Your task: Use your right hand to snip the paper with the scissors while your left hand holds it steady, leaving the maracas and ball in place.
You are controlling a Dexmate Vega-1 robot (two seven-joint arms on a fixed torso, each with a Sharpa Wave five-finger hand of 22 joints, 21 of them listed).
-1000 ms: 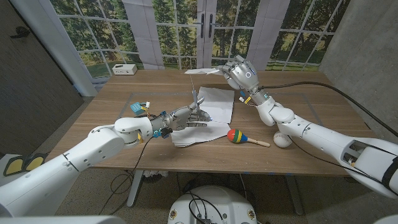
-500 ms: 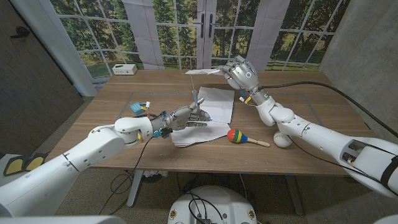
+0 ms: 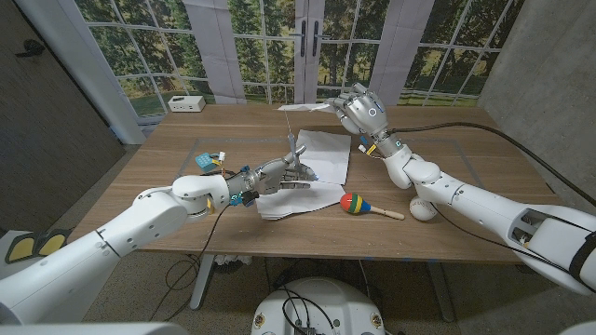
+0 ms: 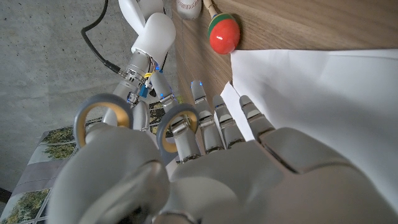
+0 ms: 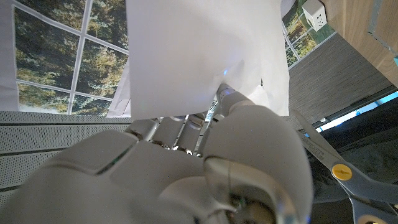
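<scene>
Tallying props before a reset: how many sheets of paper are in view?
At least 3: one held up by the right hand, paper; a sheet flat mid-table; a crumpled sheet under the left hand. Stacked sheets may hide more.

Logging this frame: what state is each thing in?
Scissors: gripped by left hand, tips up.
Sheet: held aloft by right hand.
Other paper: flat on table.
Maraca: lying on table.
Ball: resting on table.

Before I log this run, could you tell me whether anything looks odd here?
Yes: the roles look swapped against the task. The left robot hand holds the scissors, while the right robot hand holds a paper sheet aloft.
</scene>
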